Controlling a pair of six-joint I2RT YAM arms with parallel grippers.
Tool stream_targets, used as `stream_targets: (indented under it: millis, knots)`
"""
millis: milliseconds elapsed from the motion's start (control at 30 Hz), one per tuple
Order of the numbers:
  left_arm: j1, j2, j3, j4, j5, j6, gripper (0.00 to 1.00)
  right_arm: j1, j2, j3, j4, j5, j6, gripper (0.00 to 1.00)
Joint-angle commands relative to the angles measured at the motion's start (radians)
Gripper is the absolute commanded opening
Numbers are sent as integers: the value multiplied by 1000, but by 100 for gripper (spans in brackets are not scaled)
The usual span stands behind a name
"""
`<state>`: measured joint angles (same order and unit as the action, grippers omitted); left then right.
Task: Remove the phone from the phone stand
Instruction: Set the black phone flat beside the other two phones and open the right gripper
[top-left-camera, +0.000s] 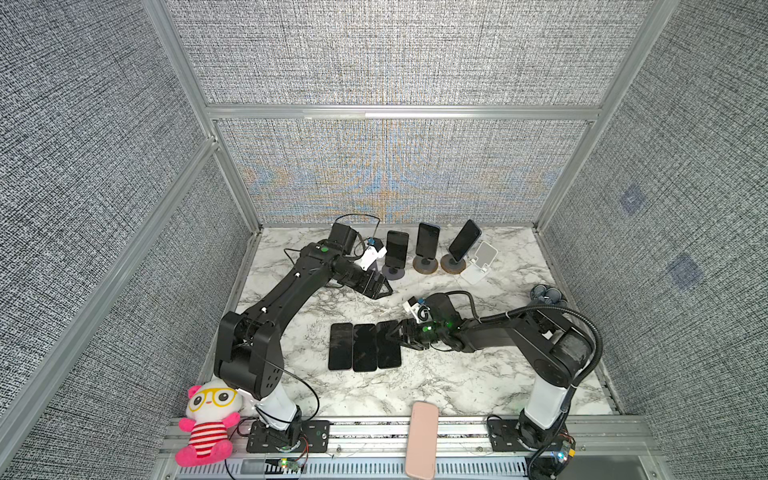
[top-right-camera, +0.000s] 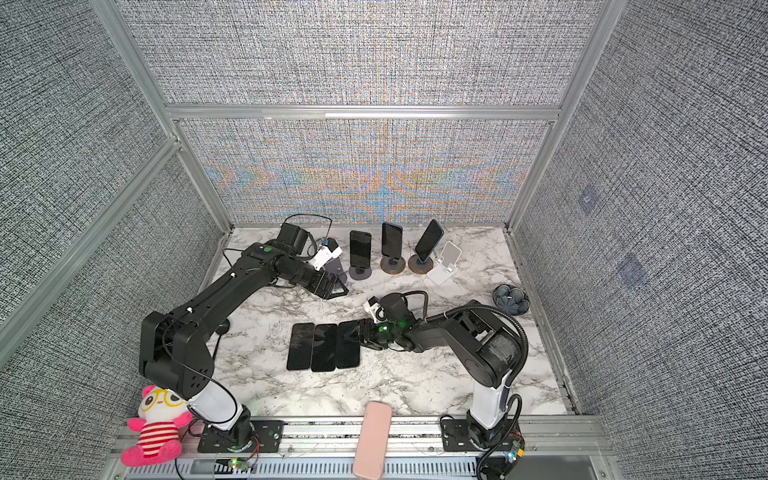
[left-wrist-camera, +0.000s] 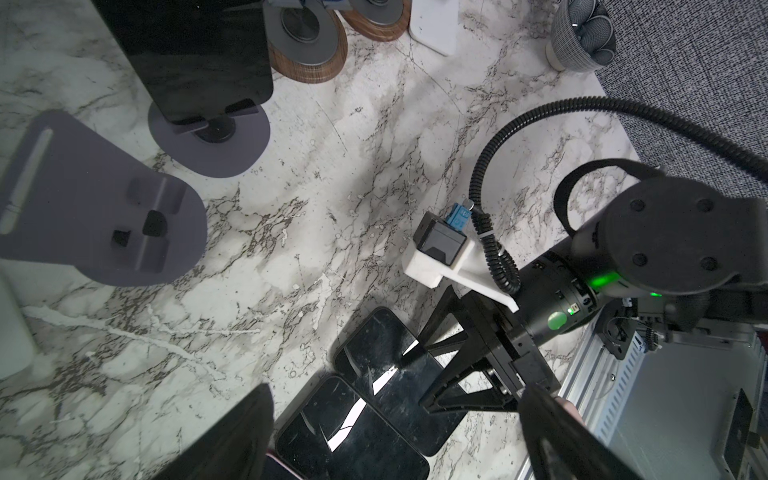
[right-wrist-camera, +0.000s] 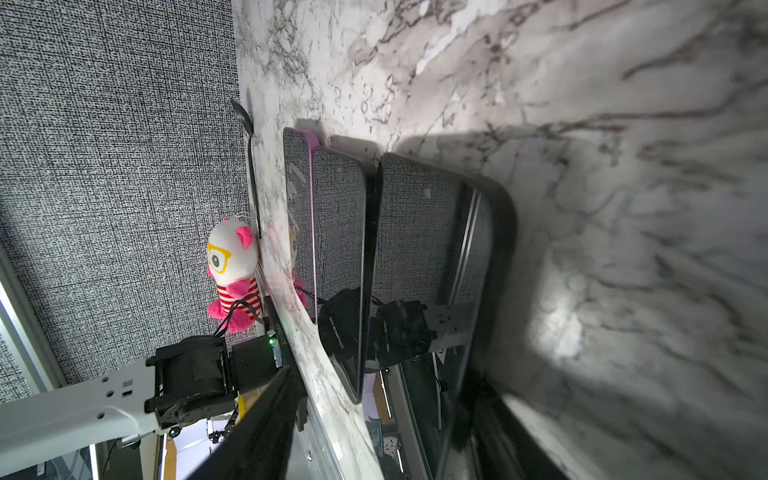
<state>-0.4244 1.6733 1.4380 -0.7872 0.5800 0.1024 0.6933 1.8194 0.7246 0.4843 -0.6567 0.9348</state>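
Three dark phones stand upright on stands along the back: one on a grey stand, and two on round wood-rimmed stands. An empty grey stand sits beside them. My left gripper hovers open and empty in front of the grey stand with its phone. Three phones lie flat side by side mid-table. My right gripper is low over the rightmost flat phone, jaws apart with that phone's end between the fingers. The phone rests on the table.
An empty white folding stand is at the back right. A small patterned bowl sits by the right wall. On the front rail are a pink plush toy and a pink case. Fabric walls close in three sides.
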Motion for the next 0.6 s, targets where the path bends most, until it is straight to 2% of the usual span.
stream_targets:
  millis: [0,100,233,567]
  knots:
    - [-1,3,9,-2,12,12,93,1,-1,0,-93,51,-22,66]
    - [1,2,9,-4,13,11,93,1,-12,5,-126,66,-36,73]
    - [0,-1,8,-3,11,14,93,0,-35,10,-181,91,-65,78]
    - [-1,-2,8,-6,11,17,93,1,-68,17,-239,121,-101,80]
